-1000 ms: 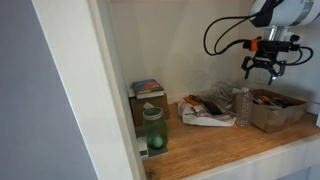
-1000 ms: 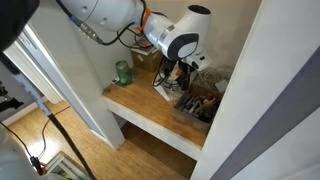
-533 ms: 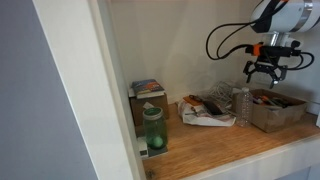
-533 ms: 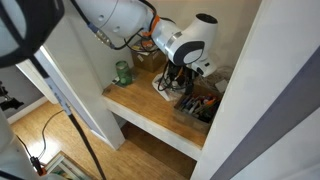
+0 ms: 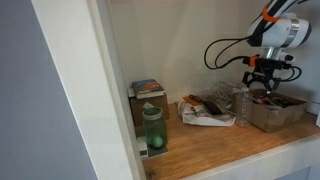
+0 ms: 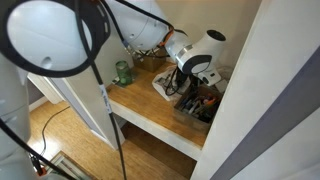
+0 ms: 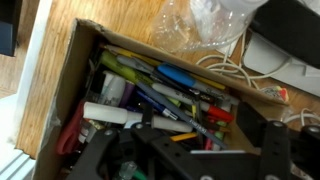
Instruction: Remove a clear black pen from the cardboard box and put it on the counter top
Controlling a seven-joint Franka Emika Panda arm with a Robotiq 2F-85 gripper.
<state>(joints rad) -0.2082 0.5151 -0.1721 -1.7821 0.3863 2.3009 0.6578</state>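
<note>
The low cardboard box stands at the far end of the wooden counter top, and shows in both exterior views. In the wrist view its wall frames a heap of pens and markers. A slim dark pen lies diagonally in the middle of the heap. My gripper hangs just above the open box. Its fingers are spread wide over the pens, open and empty.
A green jar and a taller narrow box stand at the other end of the counter. A clear plastic bottle and crumpled plastic packaging lie right beside the cardboard box. Walls close in at the back and side.
My gripper has come down closer to the open box and shifted slightly along the counter. It has begun to close. Nothing on the counter has moved.
</note>
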